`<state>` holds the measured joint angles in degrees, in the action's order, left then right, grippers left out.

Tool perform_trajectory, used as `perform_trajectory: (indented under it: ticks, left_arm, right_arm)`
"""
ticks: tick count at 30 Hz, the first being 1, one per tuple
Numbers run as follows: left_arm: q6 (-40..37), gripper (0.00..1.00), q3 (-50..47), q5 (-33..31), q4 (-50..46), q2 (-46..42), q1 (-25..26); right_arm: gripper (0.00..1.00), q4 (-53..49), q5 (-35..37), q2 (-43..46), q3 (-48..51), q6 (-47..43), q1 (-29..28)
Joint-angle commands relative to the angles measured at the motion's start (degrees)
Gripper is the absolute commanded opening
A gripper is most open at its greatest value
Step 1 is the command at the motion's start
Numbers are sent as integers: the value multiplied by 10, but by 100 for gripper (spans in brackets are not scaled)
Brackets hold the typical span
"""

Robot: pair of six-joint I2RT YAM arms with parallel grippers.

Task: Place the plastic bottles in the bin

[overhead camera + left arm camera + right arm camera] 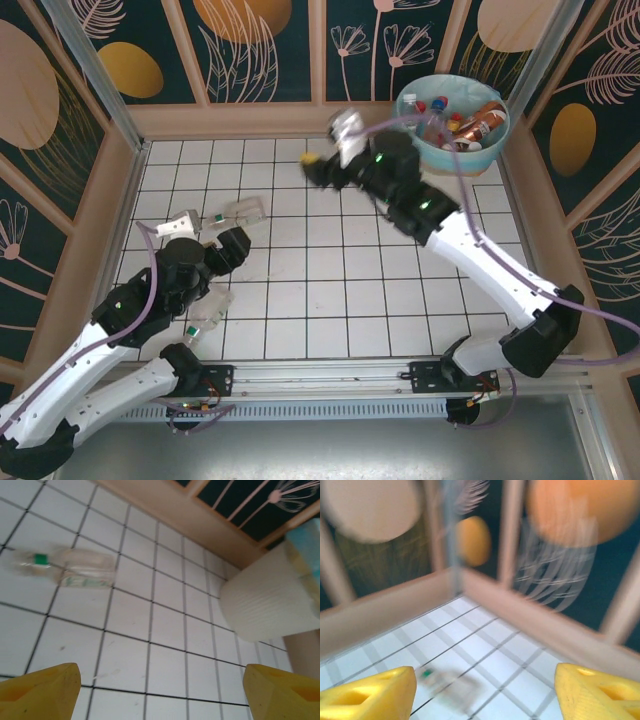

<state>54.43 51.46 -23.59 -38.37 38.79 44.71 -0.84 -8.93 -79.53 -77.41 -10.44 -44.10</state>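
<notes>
The fingers [42, 690] of the left gripper [160, 697] are found spread wide with nothing between them, held well above the white tiled table [300, 300] on its near left side. Two clear plastic bottles are recorded lying on their sides there. The nearer bottle [207, 305] rests just beside the left forearm. The farther bottle [245, 211] lies just beyond the left gripper and is probably the green-marked one seen ahead and to the left in the left wrist view.

Further out, over the far middle of the table, the right gripper [485, 697] is observed with its fingers [370, 695] likewise parted and empty. Its wrist picture is blurred. A smeared bottle shape with a green spot is made out on the tiles below, and which bottle it is cannot be told.

In the far right corner the bin [470, 165] is noted upright, with several binned bottles [487, 118] inside it, red caps and an orange label among them.

The step in hand is judged to be the fetching of the next bottle, two being left on the table. The left gripper would need to be lowered over the farther bottle, its fingers set across the body and closed gently, since so light a bottle may roll or buckle. A lift and a long carry to the bin would then be required.
</notes>
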Motion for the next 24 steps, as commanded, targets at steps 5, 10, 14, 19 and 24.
perform_trajectory:
  ticks: [5,10,14,19,24]
  left_arm:
    - [61,82,-14,-144,-136,-67,3]
    - [62,83,-33,-220,-122,-114,4]
    - [7,87,-17,-272,-88,-78,3]
    - [-90,93,39,-285,-55,11,-12]
    - [-200,94,60,-136,54,26,-165]
  right_arm:
    - [81,162,-156,-39,169,-181,-143]
    - [83,168,-162,-97,187,-243,-216]
    - [84,145,-155,-164,152,-281,-262]
    - [86,84,-108,-262,72,-351,-308]
    - [87,67,-93,-338,10,-387,-317]
